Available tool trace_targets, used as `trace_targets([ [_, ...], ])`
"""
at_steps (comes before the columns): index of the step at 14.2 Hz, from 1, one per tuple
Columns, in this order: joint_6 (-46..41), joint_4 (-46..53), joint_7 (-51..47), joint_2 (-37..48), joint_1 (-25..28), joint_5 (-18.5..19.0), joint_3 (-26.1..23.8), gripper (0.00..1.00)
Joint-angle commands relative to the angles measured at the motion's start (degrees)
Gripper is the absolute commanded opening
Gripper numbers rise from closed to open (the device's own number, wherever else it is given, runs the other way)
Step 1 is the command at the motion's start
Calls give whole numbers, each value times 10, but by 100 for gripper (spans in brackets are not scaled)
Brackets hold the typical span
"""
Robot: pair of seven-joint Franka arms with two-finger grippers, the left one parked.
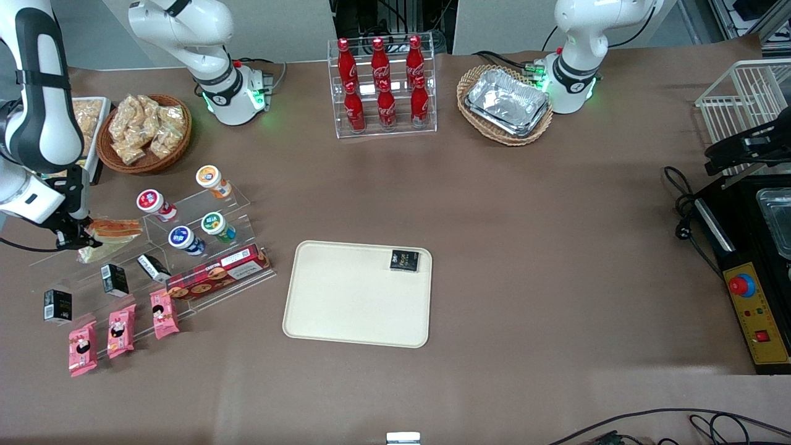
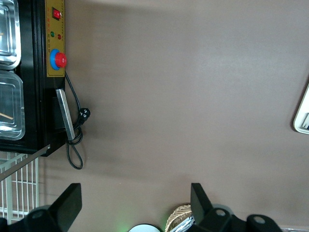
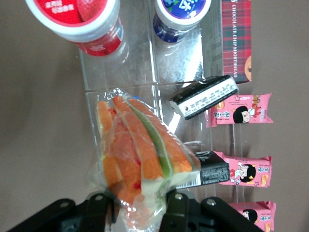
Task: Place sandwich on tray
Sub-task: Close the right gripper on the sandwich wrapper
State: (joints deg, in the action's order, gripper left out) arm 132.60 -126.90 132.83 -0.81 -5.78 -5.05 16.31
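The sandwich point(image 1: 111, 233), a wrapped triangular wedge with orange-red and green filling, sits at the clear stepped rack point(image 1: 185, 247) toward the working arm's end of the table. My right gripper point(image 1: 73, 238) is shut on one end of it. In the right wrist view the sandwich point(image 3: 140, 154) runs out from between my fingers point(image 3: 176, 205), which press on its wrap; the gripper's midpoint point(image 3: 137, 208) is on the wedge. The cream-beige tray point(image 1: 346, 296) lies flat mid-table, nearer the front camera, with a small black packet point(image 1: 405, 260) on one corner.
The rack holds yogurt cups point(image 1: 151, 203), black boxes point(image 1: 114, 279), a red plaid biscuit box point(image 1: 216, 275) and pink snack packets point(image 1: 117, 330). A cracker basket point(image 1: 145, 133), cola bottle rack point(image 1: 383, 86), foil-tray basket point(image 1: 505, 104) and black machine point(image 1: 751, 259) stand around.
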Motion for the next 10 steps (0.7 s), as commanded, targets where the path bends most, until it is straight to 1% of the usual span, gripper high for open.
trace_targets([
  [1, -32, 31, 4, 8, -3, -32, 3, 39],
  [5, -79, 89, -51, 5, -5, -52, 4, 39],
  [7, -109, 127, -89, 5, -3, -79, 5, 39],
  [10, -164, 191, -177, -9, 7, -79, 0, 39],
])
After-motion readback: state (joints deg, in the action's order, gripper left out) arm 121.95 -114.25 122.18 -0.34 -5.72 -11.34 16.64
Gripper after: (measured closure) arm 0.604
